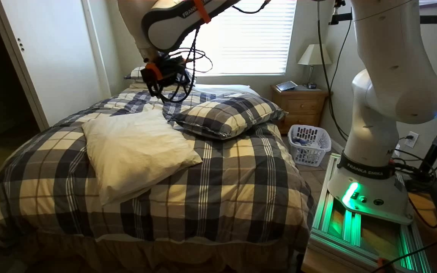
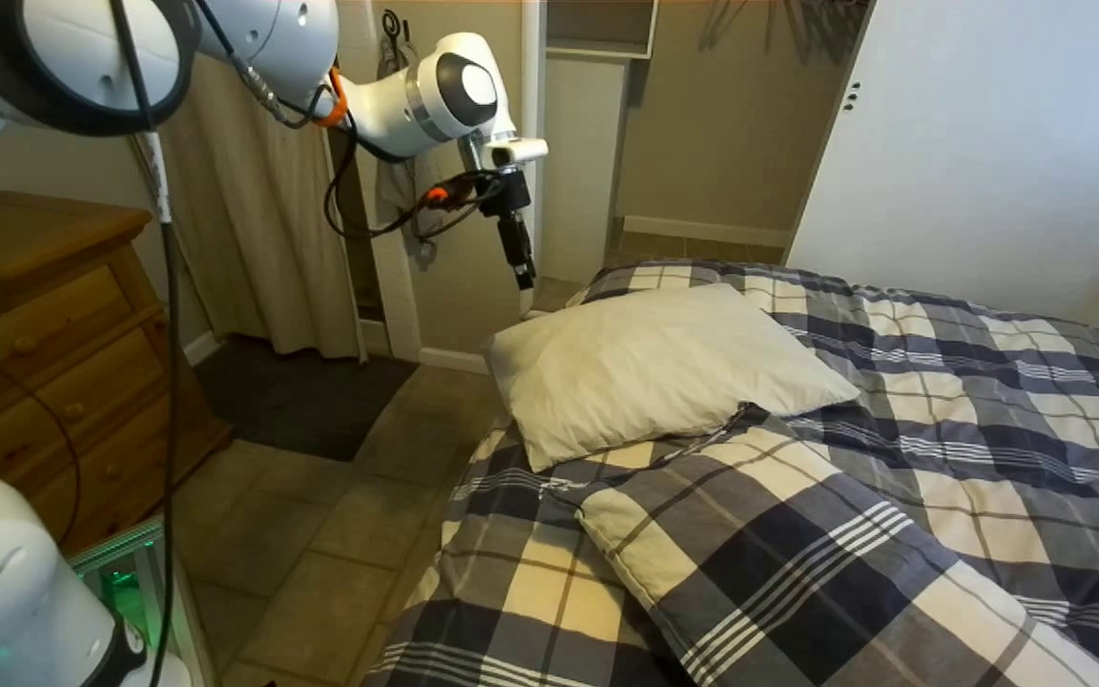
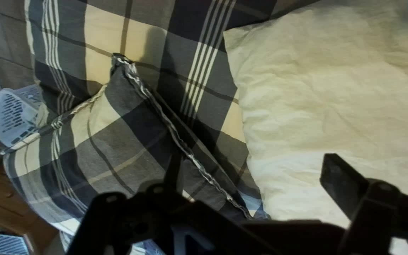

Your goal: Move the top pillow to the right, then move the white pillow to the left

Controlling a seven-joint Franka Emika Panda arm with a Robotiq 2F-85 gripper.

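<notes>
The white pillow lies flat and wrinkled on the plaid bed. It also shows in an exterior view and at the right of the wrist view. The plump plaid pillow, the top pillow, lies beside it, towards the robot base and nightstand. It also shows in an exterior view and at the left of the wrist view. My gripper is open and empty, in the air above the bed. Its fingers are wide apart in the wrist view. It also shows edge-on in an exterior view.
Another patterned pillow is at the head of the bed, partly behind the gripper. A wooden nightstand with a lamp and a white laundry basket stand beside the bed. A wooden dresser stands near the robot base.
</notes>
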